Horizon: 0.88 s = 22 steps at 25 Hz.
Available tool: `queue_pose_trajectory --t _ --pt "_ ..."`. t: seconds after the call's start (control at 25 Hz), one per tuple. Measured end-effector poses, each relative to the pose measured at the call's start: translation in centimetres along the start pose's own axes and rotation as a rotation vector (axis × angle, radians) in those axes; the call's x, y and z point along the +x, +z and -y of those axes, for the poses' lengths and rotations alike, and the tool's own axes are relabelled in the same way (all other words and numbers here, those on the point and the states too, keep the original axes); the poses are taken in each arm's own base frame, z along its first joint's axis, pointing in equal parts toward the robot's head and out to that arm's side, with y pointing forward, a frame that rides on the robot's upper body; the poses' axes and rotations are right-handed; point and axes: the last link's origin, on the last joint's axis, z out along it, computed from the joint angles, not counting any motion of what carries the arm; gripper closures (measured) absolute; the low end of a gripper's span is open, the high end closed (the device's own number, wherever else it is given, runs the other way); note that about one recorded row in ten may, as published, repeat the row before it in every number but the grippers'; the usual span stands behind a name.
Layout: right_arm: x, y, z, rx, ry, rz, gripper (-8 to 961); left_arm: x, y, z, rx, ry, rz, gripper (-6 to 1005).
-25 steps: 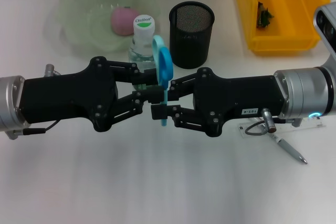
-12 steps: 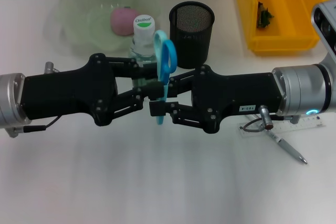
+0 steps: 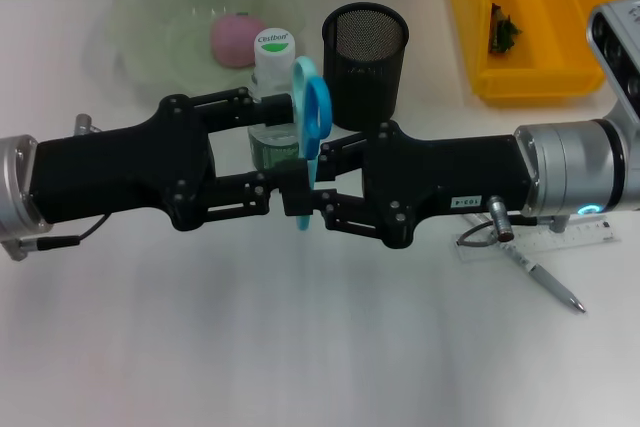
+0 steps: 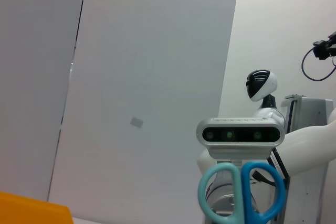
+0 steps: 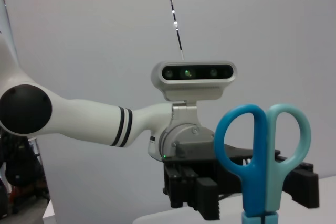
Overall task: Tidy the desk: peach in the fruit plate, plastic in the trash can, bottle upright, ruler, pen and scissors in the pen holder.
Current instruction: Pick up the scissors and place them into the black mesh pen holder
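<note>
The blue scissors point(image 3: 312, 115) stand upright in mid-air, handles up, in front of the black mesh pen holder point(image 3: 365, 62). My right gripper point(image 3: 303, 191) is shut on their blades from the right. From the left, my left gripper point(image 3: 280, 147) is open, one finger above and one below, apart from the scissors. Both wrist views show the scissors' handles point(image 4: 241, 192) point(image 5: 265, 156). The bottle point(image 3: 272, 55) stands upright behind the left fingers. The peach point(image 3: 237, 39) lies in the green fruit plate point(image 3: 140, 7). Green plastic point(image 3: 503, 29) lies in the yellow trash can point(image 3: 540, 77). The ruler point(image 3: 590, 238) and pen point(image 3: 547, 284) lie under my right arm.
The plate, bottle, pen holder and yellow bin line the back of the white desk. Both arms cross its middle at gripper height. Bare desk stretches across the front.
My left gripper has opened and let go of the scissors, its fingers spreading apart. The right gripper keeps hold of them, and they stay at about the same height and tilt.
</note>
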Motion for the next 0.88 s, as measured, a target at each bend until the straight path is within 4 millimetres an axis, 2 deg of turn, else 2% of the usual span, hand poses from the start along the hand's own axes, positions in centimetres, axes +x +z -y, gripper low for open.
queue_pose_trajectory --t 0.16,0.28,0.44,0.88 --pt "0.1 -0.2 0.2 0.024 0.002 0.003 742 -0.1 -0.4 0.0 0.012 -0.002 -0.002 306" --pt "0.2 -0.6 0.6 0.057 -0.001 -0.001 743 -0.4 -1.8 -0.2 0.069 -0.014 -0.031 308" --pt "0.0 -1.3 1.0 0.115 -0.012 0.023 743 -0.6 -2.3 -0.5 0.087 -0.02 -0.046 311" --pt "-1.2 -3.9 2.5 0.311 -0.053 0.127 744 -1.9 -2.4 -1.2 0.099 0.045 -0.057 318"
